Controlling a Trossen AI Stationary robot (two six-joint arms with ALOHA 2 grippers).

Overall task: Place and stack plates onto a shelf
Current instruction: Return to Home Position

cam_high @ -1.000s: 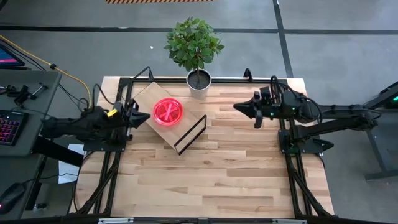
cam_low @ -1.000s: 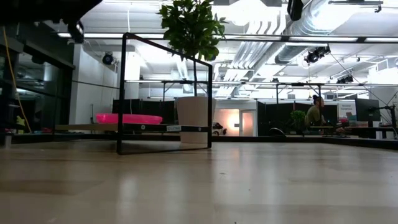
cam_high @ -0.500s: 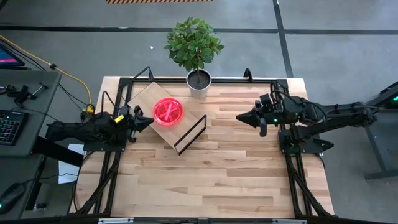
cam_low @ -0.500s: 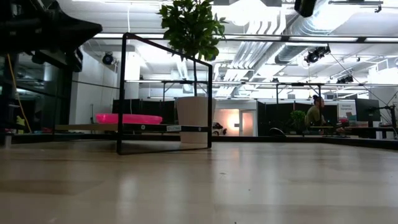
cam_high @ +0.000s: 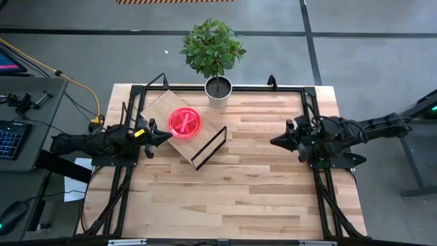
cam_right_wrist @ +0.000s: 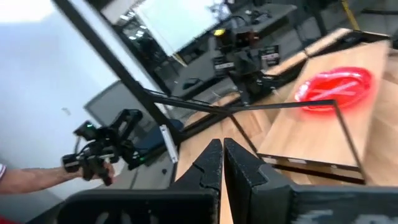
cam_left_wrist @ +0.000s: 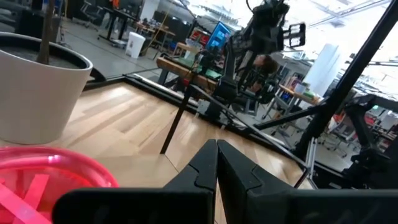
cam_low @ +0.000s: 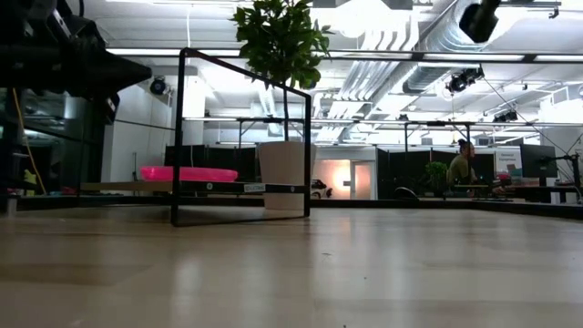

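Since the left gripper [cam_high: 166, 135] and the right gripper [cam_high: 274, 142] are both pinched closed and empty, we should draw them home level and slowly. The left tip sits just beside the shelf [cam_high: 158, 106] edge, so we would back it straight away, leaving the plates [cam_high: 184, 123] stacked mid-shelf.

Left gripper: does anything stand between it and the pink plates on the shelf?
Nothing visible does. The left gripper, shut and empty, sits at the edge of the shelf beside the pink plates; only bare board lies between them.
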